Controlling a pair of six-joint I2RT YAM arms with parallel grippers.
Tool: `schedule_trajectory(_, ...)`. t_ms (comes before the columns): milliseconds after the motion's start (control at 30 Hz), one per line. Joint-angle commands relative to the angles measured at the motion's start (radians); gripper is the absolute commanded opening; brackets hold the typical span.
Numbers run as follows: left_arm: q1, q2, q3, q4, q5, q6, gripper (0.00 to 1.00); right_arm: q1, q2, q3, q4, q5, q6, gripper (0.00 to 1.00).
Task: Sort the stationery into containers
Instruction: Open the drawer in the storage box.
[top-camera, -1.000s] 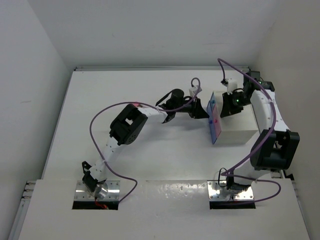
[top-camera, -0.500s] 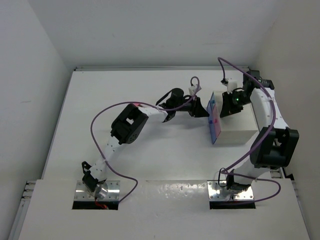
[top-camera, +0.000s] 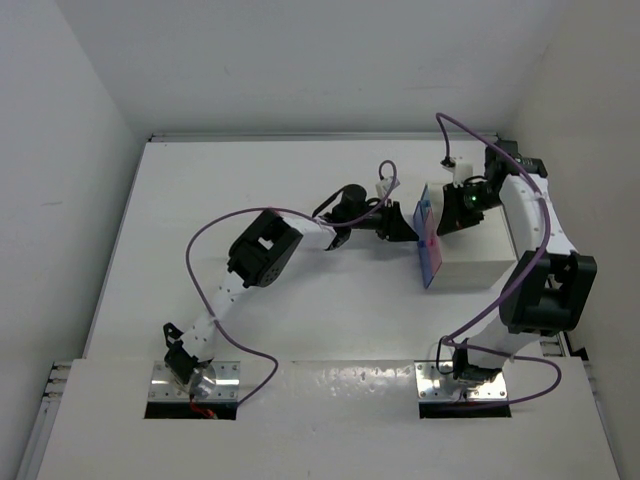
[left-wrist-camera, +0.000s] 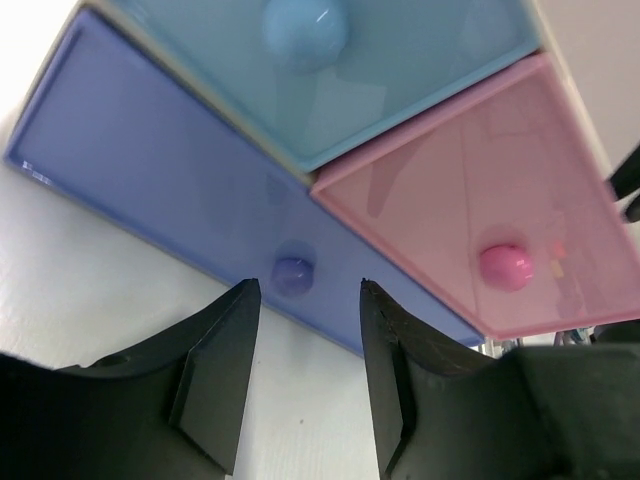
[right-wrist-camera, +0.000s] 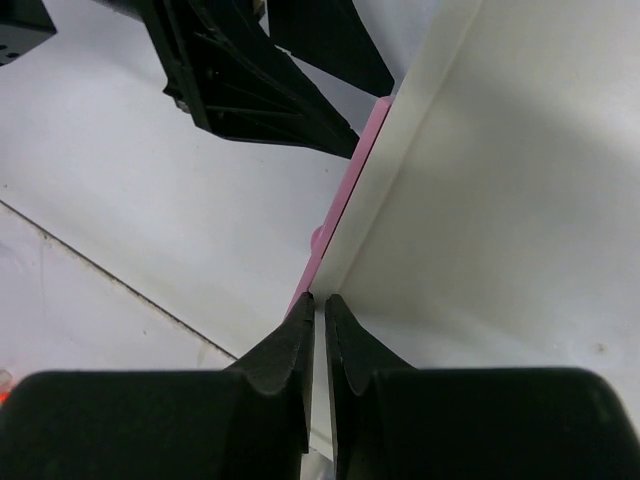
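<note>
The containers are drawers shut in the front of a white cabinet (top-camera: 478, 262): a violet-blue drawer (left-wrist-camera: 150, 170) with a small knob (left-wrist-camera: 293, 275), a pink drawer (left-wrist-camera: 470, 210) with a pink knob (left-wrist-camera: 505, 265), and a light blue drawer (left-wrist-camera: 400, 60) beside them. My left gripper (left-wrist-camera: 305, 285) stands open just in front of the violet-blue knob, without touching it, and shows in the top view as the left gripper (top-camera: 400, 228). My right gripper (right-wrist-camera: 320, 298) is shut and empty, its tips at the cabinet's top front edge above the pink drawer (right-wrist-camera: 340, 205). The stationery is out of view.
The white cabinet top (right-wrist-camera: 500, 180) fills the right half of the right wrist view. White walls close in the table (top-camera: 250, 180) at the back and both sides. The left arm's elbow (top-camera: 262, 248) hangs over mid-table, with purple cables looping off both arms.
My left gripper's jaws have opened wider in front of the drawers, and the left elbow has shifted slightly right. The right arm has hardly moved.
</note>
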Motion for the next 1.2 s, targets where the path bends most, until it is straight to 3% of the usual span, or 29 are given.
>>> schedule_trajectory(0,-0.004,0.016,0.021,0.070,0.020,-0.031,0.51,0.009,0.040,0.004,-0.028,0.009,-0.002,0.09)
schedule_trajectory(1167,-0.044,0.119,0.127,0.109,0.000,-0.073,0.51,0.003,0.069,0.029,-0.074,0.023,-0.023,0.07)
